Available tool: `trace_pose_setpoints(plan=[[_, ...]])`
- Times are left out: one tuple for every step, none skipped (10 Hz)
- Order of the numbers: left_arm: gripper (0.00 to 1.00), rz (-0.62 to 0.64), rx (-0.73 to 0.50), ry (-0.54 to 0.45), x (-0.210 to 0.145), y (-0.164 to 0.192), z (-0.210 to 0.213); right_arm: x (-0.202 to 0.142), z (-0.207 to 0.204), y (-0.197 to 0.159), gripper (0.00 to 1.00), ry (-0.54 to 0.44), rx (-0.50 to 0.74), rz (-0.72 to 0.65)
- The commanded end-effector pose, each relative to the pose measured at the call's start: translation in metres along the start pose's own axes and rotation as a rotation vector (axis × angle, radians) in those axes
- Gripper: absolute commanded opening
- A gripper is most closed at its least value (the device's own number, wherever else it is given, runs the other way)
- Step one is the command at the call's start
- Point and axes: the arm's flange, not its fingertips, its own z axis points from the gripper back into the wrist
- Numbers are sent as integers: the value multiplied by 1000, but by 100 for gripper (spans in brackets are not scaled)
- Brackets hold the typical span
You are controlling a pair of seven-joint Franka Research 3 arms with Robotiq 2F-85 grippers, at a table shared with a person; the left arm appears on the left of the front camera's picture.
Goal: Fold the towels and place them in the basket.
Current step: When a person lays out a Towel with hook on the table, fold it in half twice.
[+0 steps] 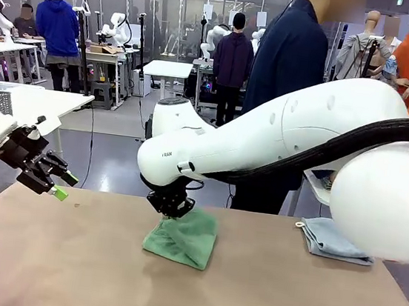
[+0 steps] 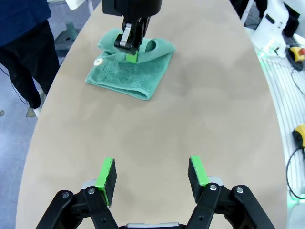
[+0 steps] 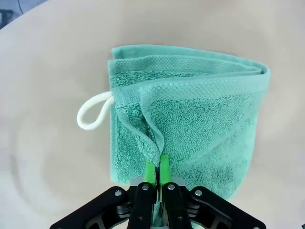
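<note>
The right claw (image 3: 156,172) pinches a raised fold of the green towel (image 1: 183,238), which lies folded mid-bench (image 1: 64,263) with its white loop (image 3: 93,112) showing. The left claw (image 2: 151,174) hovers open and empty above bare bench. A pale blue towel (image 1: 332,239) rests at the bench's right edge, near a standing person (image 1: 288,81).

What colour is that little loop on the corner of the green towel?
White. The loop on the green towel shows best in the right wrist view.
</note>
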Motion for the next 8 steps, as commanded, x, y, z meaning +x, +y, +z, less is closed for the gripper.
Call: trace_pose_setpoints(plan=[[77,-1,7,5,1,0,0,1,-6,7,0,-46,27,-61],[77,-1,7,5,1,0,0,1,-10,9,0,-41,25,-61],[77,-1,7,5,1,0,0,0,-15,12,0,-22,26,-57],[77,-1,7,5,1,0,0,-1,-18,14,0,-15,26,-60],[77,-1,7,5,1,0,0,-1,-22,15,24,-26,29,-71],[77,-1,7,5,1,0,0,-2,-22,14,24,-33,33,-71],[77,-1,7,5,1,0,0,-2,-20,12,44,-46,51,-81],[77,-1,7,5,1,0,0,-3,-16,10,27,-78,72,-85]])
